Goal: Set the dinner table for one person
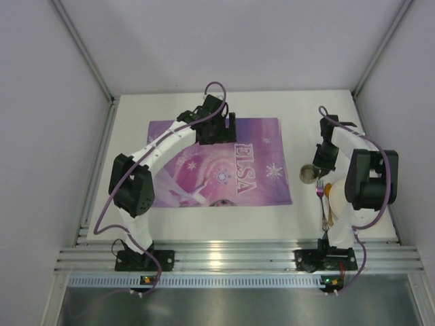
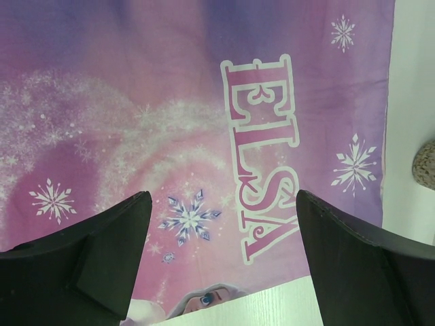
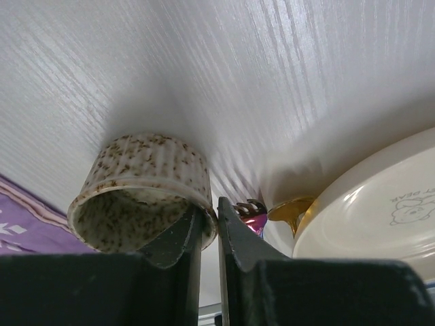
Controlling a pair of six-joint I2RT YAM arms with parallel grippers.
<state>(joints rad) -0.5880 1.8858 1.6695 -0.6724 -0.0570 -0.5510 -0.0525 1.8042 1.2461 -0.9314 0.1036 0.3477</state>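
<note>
I read "ELSA" in pink, white-edged letters on the purple placemat (image 1: 262, 136). Small print on the cream plate (image 3: 380, 204), right side: only "BEAR" legible.

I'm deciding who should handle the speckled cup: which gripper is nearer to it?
Right. The right gripper pinches the rim of the speckled cup, just off the placemat; the left gripper hovers open over the placemat, well away from it.

Top cam sits high up behind the arm bases, looking straight down over the whole bench (image 1: 204, 227). Left wrist cam hangs fairly close over the purple placemat (image 2: 136, 102), facing down. Right wrist cam is way low, nearly skimming the bench, right up against a speckled cup (image 3: 139, 183). The top cam sees both, and the left wrist view clips the cup's edge too.
</note>
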